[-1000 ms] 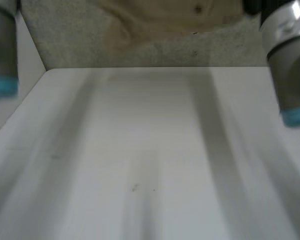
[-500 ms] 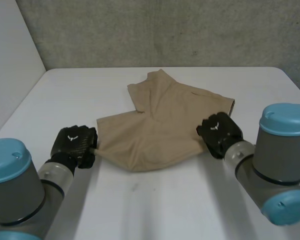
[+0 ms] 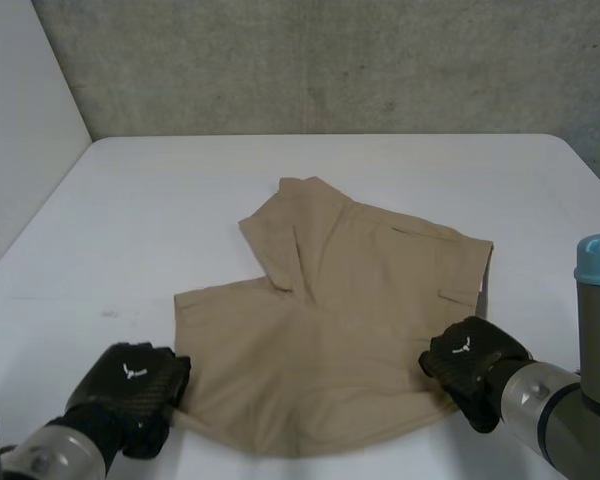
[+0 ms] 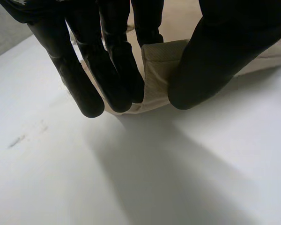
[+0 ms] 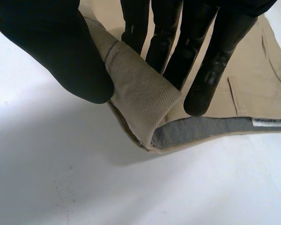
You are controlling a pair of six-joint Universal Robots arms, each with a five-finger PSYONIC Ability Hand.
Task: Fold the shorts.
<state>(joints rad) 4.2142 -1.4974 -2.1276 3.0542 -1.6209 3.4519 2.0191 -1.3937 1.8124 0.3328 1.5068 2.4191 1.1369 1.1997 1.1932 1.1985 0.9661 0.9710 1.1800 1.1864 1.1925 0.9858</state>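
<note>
At the near left, the robot's black left hand (image 3: 128,388) grips the near-left corner of the soft, beige woven-cotton shorts (image 3: 350,310). In its wrist view the fingers (image 4: 117,70) and the thumb pinch a doubled, stitched edge of the cloth, raised just off the smooth white tabletop (image 3: 160,210).

The shorts are spread across the middle of the table, towards its near edge. One leg points to the far side and laps over the rest along a crease. Two narrow pocket slits (image 3: 450,292) sit towards the right.

At the near right, the black right hand (image 3: 473,362) has the near-right corner. Its thumb and fingers clamp a thick, folded-over band of twill, lifted enough to bare a grey lining (image 5: 201,129) and a small white label (image 5: 267,123) underneath.

The garment looks light, limp and not fragile, and the weave seems coarse enough not to slip from a pinch. The sewn edges are the stiffest, thickest parts, so the two corners now held are probably the best holds. Between the hands the cloth will likely sag. If both corners are carried over unevenly, the lapped leg could drag on the table and bunch.
</note>
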